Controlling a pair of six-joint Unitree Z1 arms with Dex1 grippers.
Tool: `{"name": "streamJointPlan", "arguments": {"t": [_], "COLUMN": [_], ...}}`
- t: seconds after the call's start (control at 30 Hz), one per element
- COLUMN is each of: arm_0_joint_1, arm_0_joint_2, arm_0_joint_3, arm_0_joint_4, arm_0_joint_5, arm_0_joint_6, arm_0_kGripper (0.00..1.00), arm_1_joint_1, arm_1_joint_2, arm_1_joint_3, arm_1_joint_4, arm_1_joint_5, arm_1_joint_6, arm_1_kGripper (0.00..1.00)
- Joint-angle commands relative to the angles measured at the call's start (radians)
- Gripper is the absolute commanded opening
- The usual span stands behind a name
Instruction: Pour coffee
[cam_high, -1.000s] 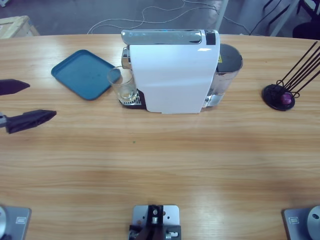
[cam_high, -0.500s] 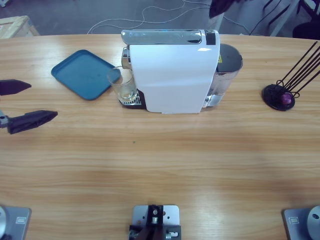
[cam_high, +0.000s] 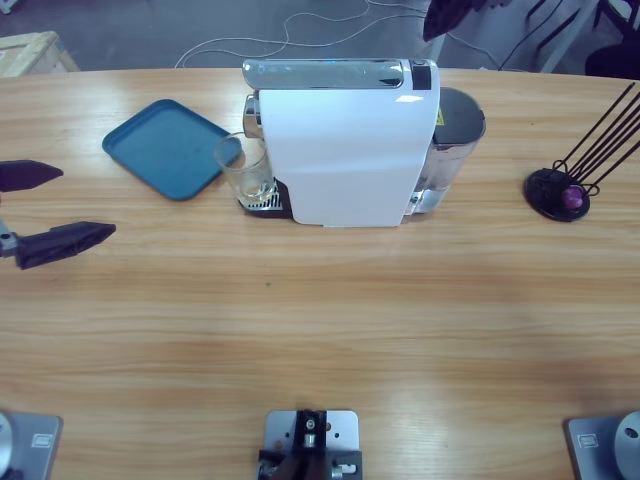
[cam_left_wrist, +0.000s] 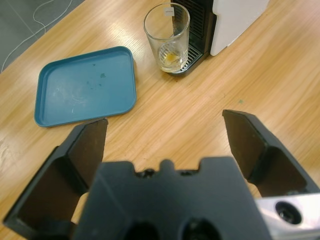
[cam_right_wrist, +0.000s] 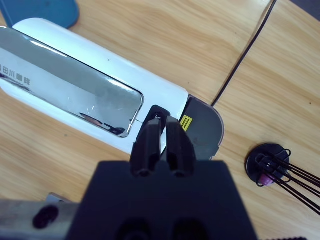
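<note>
Right hand (cam_high: 450, 14) is mostly cut off at the top edge of the high view; only a dark tip shows there. The machine's spout is hidden under its white body. The coffee (cam_left_wrist: 170, 56) is only a thin tan layer at the bottom of the glass tumbler (cam_high: 244, 168); its depth is hard to judge.

Ahead of the left hand (cam_left_wrist: 165, 131), the tumbler stands upright on the drip grate at the front of the coffee machine (cam_high: 345, 142), touching nothing else. The blue tray (cam_left_wrist: 86, 86) lies flat on the table (cam_high: 330, 320), ahead and to the left of this hand, just beside the tumbler but apart from it. Bare table runs between the hand and the tumbler; nothing blocks the way.

Below the right hand in its wrist view lie the machine's chrome top panel (cam_right_wrist: 70, 92) and the grey water tank (cam_right_wrist: 202, 127). Off to its right stands a black capsule holder (cam_right_wrist: 267, 164) with one purple capsule (cam_high: 572, 197) and thin black rods.

Left hand: jaws spread wide, gripping nothing, low over the table, well apart from the tumbler. Right hand: jaws pressed together, gripping nothing, held above the machine, pointing down at its top.
</note>
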Motion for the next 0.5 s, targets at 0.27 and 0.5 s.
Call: {"name": "streamJointPlan", "arguments": {"t": [0.27, 0.5], "arm_0_joint_1": [-0.008, -0.009], "arm_0_joint_2": [0.038, 0.038], "arm_0_joint_3": [0.043, 0.049], "arm_0_joint_4": [-0.039, -0.039], "arm_0_joint_5": [-0.008, -0.008], "arm_0_joint_6": [0.008, 0.008], "arm_0_kGripper": [0.996, 0.996], "arm_1_joint_1": [-0.008, -0.008], "arm_1_joint_2": [0.086, 0.101], "arm_1_joint_3": [0.011, 0.035], "arm_1_joint_4": [0.014, 0.014], "arm_1_joint_5": [-0.014, -0.008], "arm_1_joint_6": [-0.011, -0.013], "arm_1_kGripper": [0.0, 0.0]}}
